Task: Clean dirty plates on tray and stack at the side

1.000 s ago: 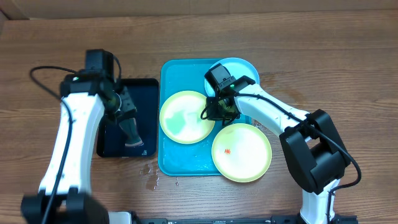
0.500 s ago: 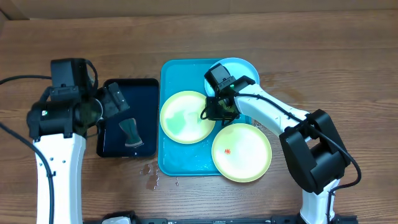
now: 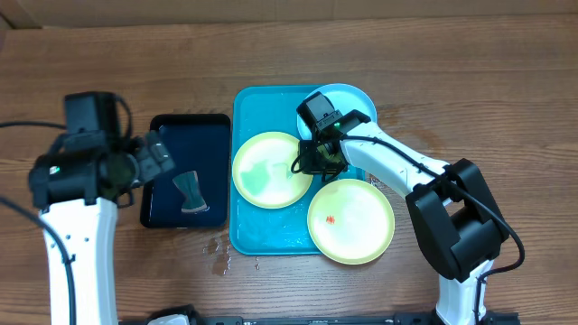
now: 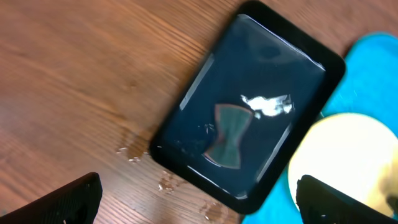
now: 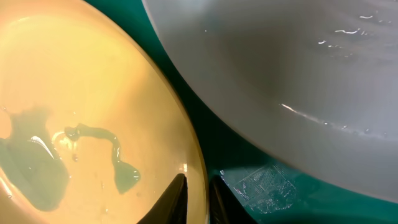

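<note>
OK, right gripper (image 5: 198, 199) is slightly open around the rim of the wet yellow-green plate (image 5: 81, 81); I'm holding the left gripper (image 4: 205, 200) wide open by the black tray (image 4: 261, 68).

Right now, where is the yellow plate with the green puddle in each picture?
Overhead: the yellow plate sits on the left half of the turquoise tray.
Left wrist: the plate is at the bottom right, partly cut off.
Right wrist: the plate fills the left side.
Shared landmark: the turquoise tray, under the plate in every view.
</note>
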`<state>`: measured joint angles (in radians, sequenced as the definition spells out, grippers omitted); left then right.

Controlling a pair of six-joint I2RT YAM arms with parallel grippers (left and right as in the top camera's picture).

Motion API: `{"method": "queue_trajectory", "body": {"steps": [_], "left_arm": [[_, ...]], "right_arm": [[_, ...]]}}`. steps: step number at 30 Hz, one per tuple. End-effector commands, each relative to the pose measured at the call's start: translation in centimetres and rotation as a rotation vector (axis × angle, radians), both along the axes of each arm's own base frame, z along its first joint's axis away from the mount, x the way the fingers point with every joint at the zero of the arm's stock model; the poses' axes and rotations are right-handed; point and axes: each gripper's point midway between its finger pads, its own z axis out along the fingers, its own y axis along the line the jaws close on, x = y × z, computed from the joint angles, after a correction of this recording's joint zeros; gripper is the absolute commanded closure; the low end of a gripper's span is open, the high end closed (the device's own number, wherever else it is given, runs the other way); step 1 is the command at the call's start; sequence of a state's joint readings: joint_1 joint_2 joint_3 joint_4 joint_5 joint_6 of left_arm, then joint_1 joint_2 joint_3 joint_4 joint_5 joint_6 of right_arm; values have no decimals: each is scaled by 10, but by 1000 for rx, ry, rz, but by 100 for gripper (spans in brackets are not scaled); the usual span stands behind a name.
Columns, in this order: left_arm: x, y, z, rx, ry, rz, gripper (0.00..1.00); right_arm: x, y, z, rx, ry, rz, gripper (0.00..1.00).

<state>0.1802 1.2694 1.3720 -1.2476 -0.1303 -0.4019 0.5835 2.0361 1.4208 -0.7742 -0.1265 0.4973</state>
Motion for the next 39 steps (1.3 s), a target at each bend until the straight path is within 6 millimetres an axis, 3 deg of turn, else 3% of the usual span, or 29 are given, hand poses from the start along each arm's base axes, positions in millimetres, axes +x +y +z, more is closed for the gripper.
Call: {"method": "queue_trajectory", "body": {"steps": [1,5,39], "left_arm": [[-13,26,27,26,-89,127,0],[-21,39,26,27,-84,180,0],[-18,39,22,23,-68,179,0]], "right_arm": [[-1,3,-1,4,-1,5,85],[-1,3,-1,4,-1,5,85],[4,6,1,18,-22,5,84]]}}
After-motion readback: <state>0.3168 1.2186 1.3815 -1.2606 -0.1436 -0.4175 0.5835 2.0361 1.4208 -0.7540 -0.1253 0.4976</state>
